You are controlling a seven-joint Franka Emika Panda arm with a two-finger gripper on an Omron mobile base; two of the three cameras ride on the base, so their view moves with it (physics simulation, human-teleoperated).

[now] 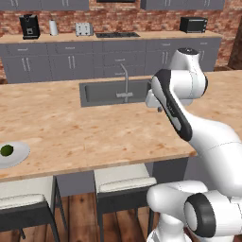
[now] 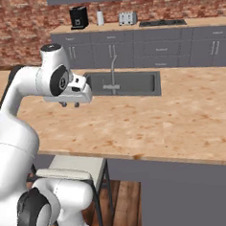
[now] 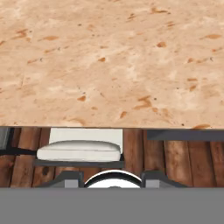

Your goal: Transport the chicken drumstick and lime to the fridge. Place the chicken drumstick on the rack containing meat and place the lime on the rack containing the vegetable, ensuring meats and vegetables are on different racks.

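Lime (image 1: 6, 150): small, dark green, sits on a white plate (image 1: 19, 155) at the far left of the wooden island counter (image 1: 85, 127), near its front edge. Gripper (image 2: 69, 105) hangs above the counter well to the lime's right, just in front of the sink (image 1: 108, 92) and faucet (image 2: 113, 71), pointing down, nothing between its tips. Tips (image 2: 63, 104) are short dark stubs under the white hand; whether they stand apart or together, cannot tell. Hand view looks down on bare counter top, its front edge, and a white-cushioned stool (image 3: 78, 151) on the plank floor below. Back counter: coffee machine (image 1: 29, 26), toaster (image 1: 84, 29), microwave (image 1: 193, 24).
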